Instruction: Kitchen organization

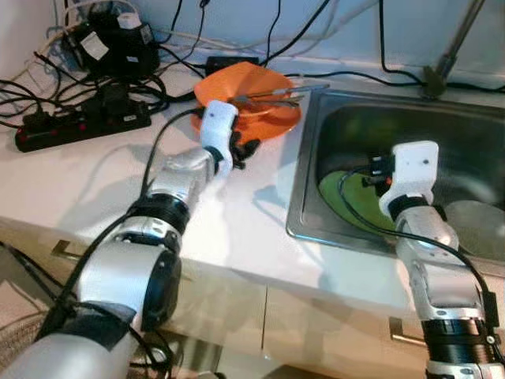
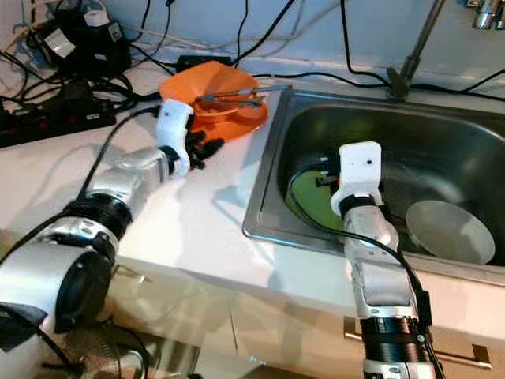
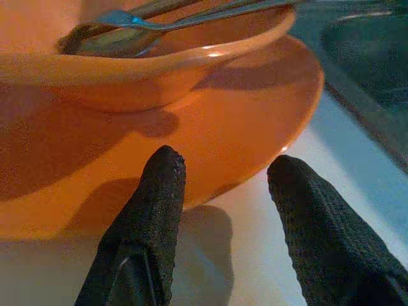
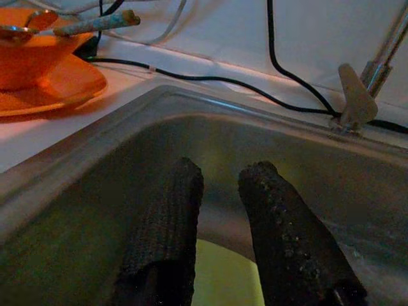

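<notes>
Left gripper [image 3: 223, 178], fingers parted and holding nothing, sits at the orange plate [image 3: 255, 121] rim (bowl [image 3: 159, 70] atop). Right gripper [image 4: 220, 185], parted and empty, hangs inside the sink [image 2: 442, 150] above a green plate [image 2: 304, 207].

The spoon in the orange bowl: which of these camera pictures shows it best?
The left wrist view: the spoon lies close up across the orange bowl, beyond the open left tool. Both eye views show it small, from above, its handle reaching toward the sink. The right wrist view catches it far off.
</notes>
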Controlling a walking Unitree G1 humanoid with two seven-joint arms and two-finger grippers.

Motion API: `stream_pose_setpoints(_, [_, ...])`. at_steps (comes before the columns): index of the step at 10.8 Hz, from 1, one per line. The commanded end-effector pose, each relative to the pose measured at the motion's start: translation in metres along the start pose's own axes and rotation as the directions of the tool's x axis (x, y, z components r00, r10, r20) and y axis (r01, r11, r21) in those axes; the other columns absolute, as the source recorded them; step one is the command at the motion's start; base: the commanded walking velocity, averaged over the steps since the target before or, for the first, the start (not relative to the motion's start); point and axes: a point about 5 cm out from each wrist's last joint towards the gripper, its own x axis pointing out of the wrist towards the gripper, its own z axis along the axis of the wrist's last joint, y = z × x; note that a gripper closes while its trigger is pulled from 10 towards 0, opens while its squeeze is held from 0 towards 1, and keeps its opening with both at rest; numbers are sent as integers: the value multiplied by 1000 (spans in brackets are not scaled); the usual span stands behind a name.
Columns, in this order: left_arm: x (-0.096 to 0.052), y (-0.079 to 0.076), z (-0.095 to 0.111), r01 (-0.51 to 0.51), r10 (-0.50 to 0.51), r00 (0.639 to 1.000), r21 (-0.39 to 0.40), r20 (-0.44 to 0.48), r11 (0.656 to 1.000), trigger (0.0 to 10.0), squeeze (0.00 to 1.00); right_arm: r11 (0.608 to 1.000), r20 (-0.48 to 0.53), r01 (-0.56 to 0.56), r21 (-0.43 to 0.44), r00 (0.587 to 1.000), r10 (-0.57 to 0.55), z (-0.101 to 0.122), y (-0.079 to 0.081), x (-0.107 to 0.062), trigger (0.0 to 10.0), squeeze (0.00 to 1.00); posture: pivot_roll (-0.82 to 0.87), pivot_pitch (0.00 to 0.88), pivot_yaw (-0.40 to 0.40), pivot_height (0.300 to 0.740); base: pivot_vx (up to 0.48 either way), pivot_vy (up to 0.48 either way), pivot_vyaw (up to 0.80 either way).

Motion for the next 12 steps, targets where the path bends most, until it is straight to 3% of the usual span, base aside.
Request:
stream_pose_setpoints(1, [-3,11,4,-63,63,998,-29,-18,998,10000,0,1000,2,-8,6,1000,8,0,3,0,10000,0,8,107,27,740,0,0,0])
stream_pose_setpoints(3, [-3,14,21,-98,100,994,-36,46,995,10000,0,1000,-2,-2,5,1000,2,-3,1,-2,10000,0,3,104,32,740,0,0,0])
stream_pose_setpoints(5, [-4,17,25,-130,130,991,-14,36,991,10000,0,1000,-3,-1,9,1000,1,-4,2,-5,10000,0,-4,100,37,740,0,0,0])
stream_pose_setpoints(8, [-3,16,13,-147,147,988,3,-44,989,10000,0,1000,-13,5,16,1000,-4,-5,3,-7,10000,0,-7,129,36,740,0,0,0])
stream_pose_setpoints(12, [-6,15,-23,-121,119,975,4,-189,993,10000,0,1000,-36,0,22,999,1,-10,6,-8,10000,0,25,148,33,740,0,0,0])
